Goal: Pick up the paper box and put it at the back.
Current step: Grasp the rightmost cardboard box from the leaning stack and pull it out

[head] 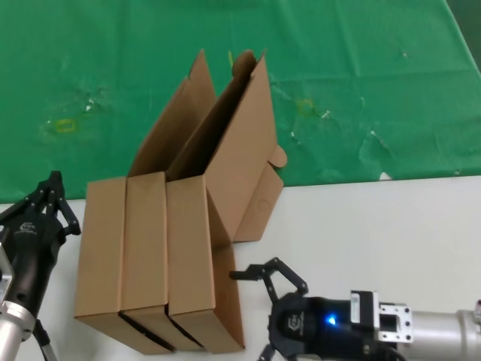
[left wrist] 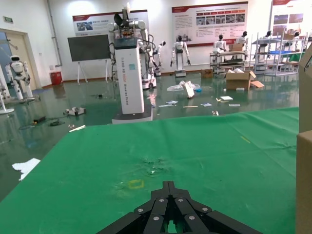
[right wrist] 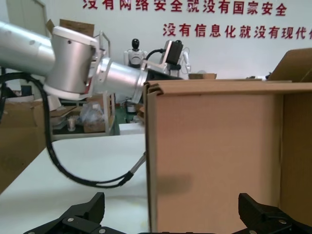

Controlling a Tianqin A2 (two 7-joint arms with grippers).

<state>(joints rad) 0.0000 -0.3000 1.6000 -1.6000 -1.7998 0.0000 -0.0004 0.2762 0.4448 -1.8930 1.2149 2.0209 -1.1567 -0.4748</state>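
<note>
The right gripper [head: 259, 316] hovers above the white table [head: 376, 226] at the near edge, its arm stretched in horizontally from the right and pointing left at the boxes. Its fingers [right wrist: 80, 214] are spread wide, empty, with the nearest cardboard wall just ahead of them.

That wall belongs to the right box [head: 197, 263], one of three brown boxes standing side by side on the table, touching one another: middle box [head: 146, 244] and left box [head: 101, 252] beside it. Their lids [head: 233, 143] stand open, leaning back over the edge of the green cloth [head: 361, 83], with a rounded flap showing at the right.

The left gripper [head: 46, 197] sits just left of the boxes, apart from them, its arm rising from the near left corner and pointing away toward the cloth. Its fingers [left wrist: 168, 207] are drawn together, grasping nothing.

The cloth spreads across the far side, creased, with small yellowish marks [head: 64, 125].
</note>
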